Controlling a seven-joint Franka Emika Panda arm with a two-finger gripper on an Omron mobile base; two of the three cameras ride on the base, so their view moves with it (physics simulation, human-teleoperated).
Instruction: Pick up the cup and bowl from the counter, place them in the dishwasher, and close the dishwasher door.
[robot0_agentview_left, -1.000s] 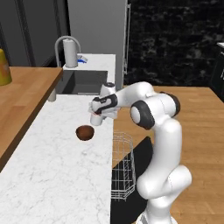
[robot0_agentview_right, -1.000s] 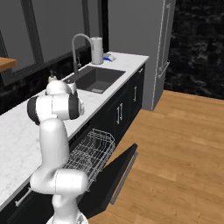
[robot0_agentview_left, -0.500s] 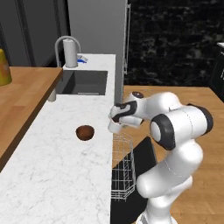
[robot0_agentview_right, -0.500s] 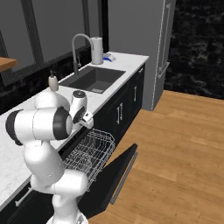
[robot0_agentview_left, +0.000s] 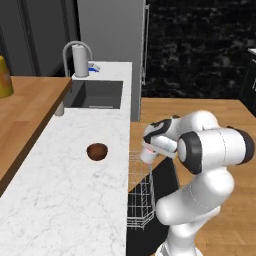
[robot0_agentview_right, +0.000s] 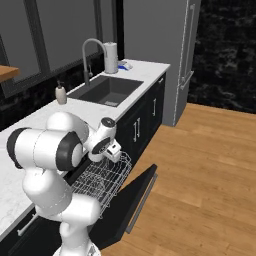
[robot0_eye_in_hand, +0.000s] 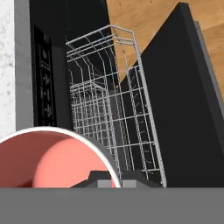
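Your tool (robot0_agentview_left: 148, 151) grips the cup (robot0_agentview_left: 146, 155) above the rack (robot0_eye_in_hand: 114, 118); bowl (robot0_agentview_left: 97, 151) waits on the desk (robot0_agentview_left: 65, 190), door (robot0_eye_in_hand: 186, 105) open.

We find a domestic kitchen. A long white marble surface (robot0_agentview_left: 80, 200) with faint grey veins runs above dark cabinet fronts (robot0_agentview_right: 150, 107), and a dark recessed sink (robot0_agentview_right: 107, 90) is set into it beneath a curved metal tap (robot0_agentview_right: 90, 50). A tall grey refrigerator (robot0_agentview_right: 160, 50) stands at the far end. Flush with the cabinets, a black-fronted dishwasher (robot0_eye_in_hand: 43, 74) has its flat black door (robot0_agentview_right: 132, 197) lowered and its white wire rack (robot0_eye_in_hand: 113, 109) drawn out. The floor (robot0_agentview_right: 210, 165) is light wooden planking, and a brown wooden worktop (robot0_agentview_left: 27, 105) adjoins the marble.
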